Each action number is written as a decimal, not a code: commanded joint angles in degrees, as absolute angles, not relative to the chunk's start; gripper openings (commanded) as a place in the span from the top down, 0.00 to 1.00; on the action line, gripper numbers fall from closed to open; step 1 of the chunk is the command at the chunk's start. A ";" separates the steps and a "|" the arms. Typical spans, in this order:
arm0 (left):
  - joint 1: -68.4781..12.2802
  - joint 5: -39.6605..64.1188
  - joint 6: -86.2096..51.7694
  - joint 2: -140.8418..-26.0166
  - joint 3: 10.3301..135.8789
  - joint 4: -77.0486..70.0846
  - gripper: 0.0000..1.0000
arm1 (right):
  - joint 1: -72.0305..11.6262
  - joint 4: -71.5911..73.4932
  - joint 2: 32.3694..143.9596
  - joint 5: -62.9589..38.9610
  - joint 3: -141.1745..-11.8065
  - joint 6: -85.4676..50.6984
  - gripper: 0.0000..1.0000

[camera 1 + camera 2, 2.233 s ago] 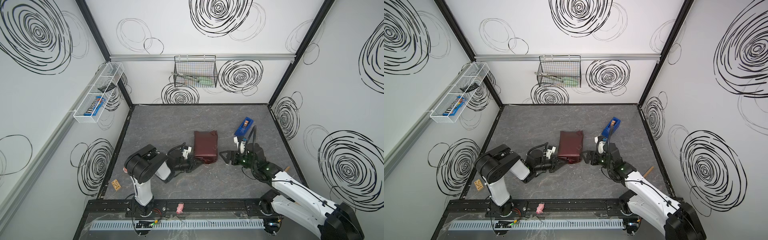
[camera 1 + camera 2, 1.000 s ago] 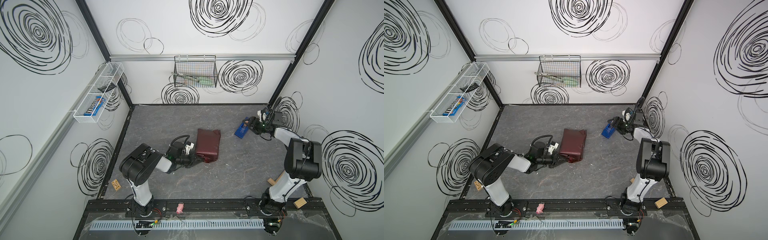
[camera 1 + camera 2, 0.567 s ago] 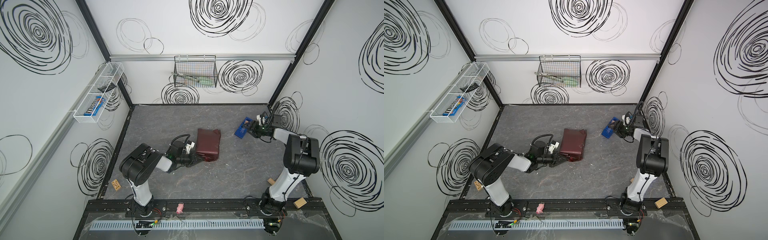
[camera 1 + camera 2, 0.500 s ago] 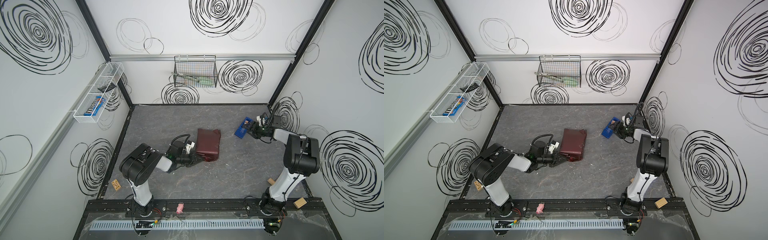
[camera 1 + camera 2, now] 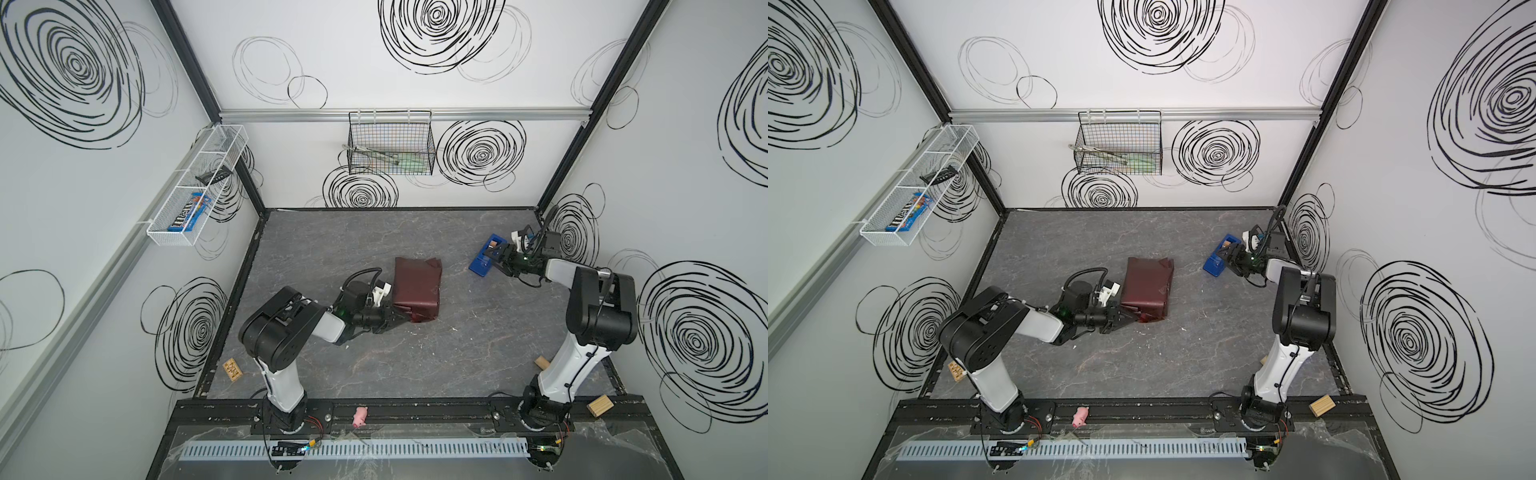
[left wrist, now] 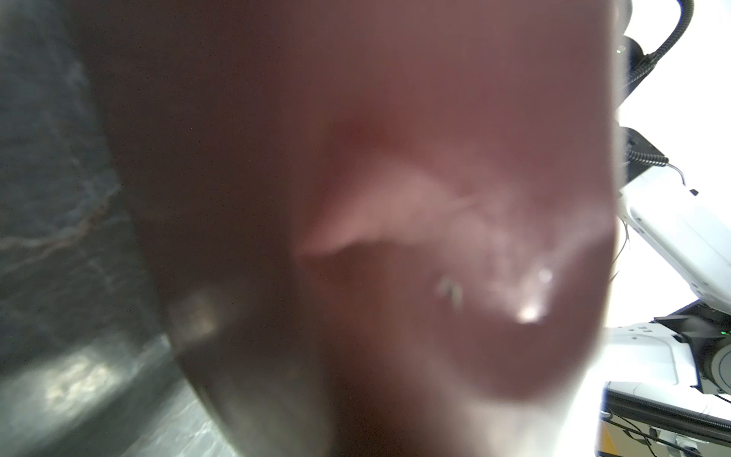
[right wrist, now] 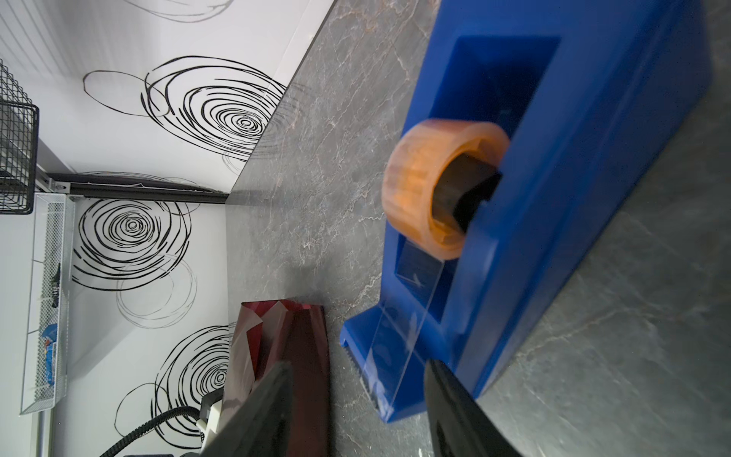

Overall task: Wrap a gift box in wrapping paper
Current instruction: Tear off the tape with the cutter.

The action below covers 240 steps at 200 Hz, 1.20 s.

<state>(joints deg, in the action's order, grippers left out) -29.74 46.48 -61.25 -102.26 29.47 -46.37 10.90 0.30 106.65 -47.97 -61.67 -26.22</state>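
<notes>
The wrapping paper point(image 5: 417, 289) point(image 5: 1148, 286) is folded round a squarish parcel in the middle of the table; the gift box is hidden inside it. My left gripper point(image 5: 398, 318) point(image 5: 1128, 316) is shut, its tips against the folded flap at the parcel's near-left corner. I cannot tell if paper is pinched. Blurred maroon paper point(image 6: 395, 198) fills the left wrist view. At the back right my right gripper point(image 5: 498, 258) point(image 7: 358, 403) is open, jaws either side of the cutter end of the blue tape dispenser point(image 5: 483, 260) point(image 7: 534, 198), where a clear tape strip point(image 7: 399, 336) runs.
A black wire basket point(image 5: 390, 143) hangs on the back wall and a white wire shelf point(image 5: 195, 187) on the left wall. Wooden blocks point(image 5: 542, 362) point(image 5: 599, 404) lie near the right arm's base, another point(image 5: 232, 369) at the near left. A pink toy point(image 5: 360, 415) sits on the front rail.
My right arm swung from the table's middle to the back right by the tape dispenser, and its jaws have been narrowing. The left gripper has stayed at the parcel's corner.
</notes>
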 commanded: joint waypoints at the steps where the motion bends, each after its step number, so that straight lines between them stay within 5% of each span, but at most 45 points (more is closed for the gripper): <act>1: -29.97 47.64 -60.19 -102.48 30.32 -48.17 1.00 | 11.07 2.38 108.88 -49.63 -61.61 -26.61 0.44; 94: -29.98 47.51 -58.88 -102.04 30.63 -46.20 1.00 | 12.82 7.29 114.29 -52.40 -64.22 -28.72 0.49; 240: -29.98 47.48 -58.00 -102.67 30.94 -44.86 1.00 | 13.93 12.91 118.42 -56.76 -64.10 -31.70 0.76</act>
